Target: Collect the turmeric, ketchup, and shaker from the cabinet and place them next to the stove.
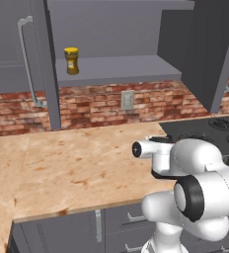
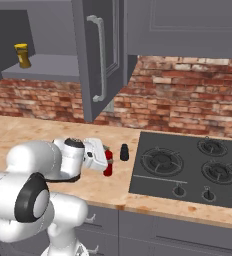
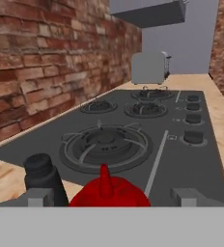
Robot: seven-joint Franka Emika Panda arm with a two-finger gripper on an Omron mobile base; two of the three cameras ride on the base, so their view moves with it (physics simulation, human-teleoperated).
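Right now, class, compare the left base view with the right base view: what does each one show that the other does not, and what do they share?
Left base view: a wall socket on the brick.

Right base view: the red ketchup bottle and black shaker standing on the counter beside the stove, with the gripper at the bottle.

Both: the yellow-lidded turmeric jar on the cabinet shelf.

The arm was glossy white, built of fat rounded segments like swollen tubes. Broad black rings marked its joints, one circling a flat white end cap. A smaller cylindrical link ended in a dark round cap. The hand's fingers were pale grey blocks.
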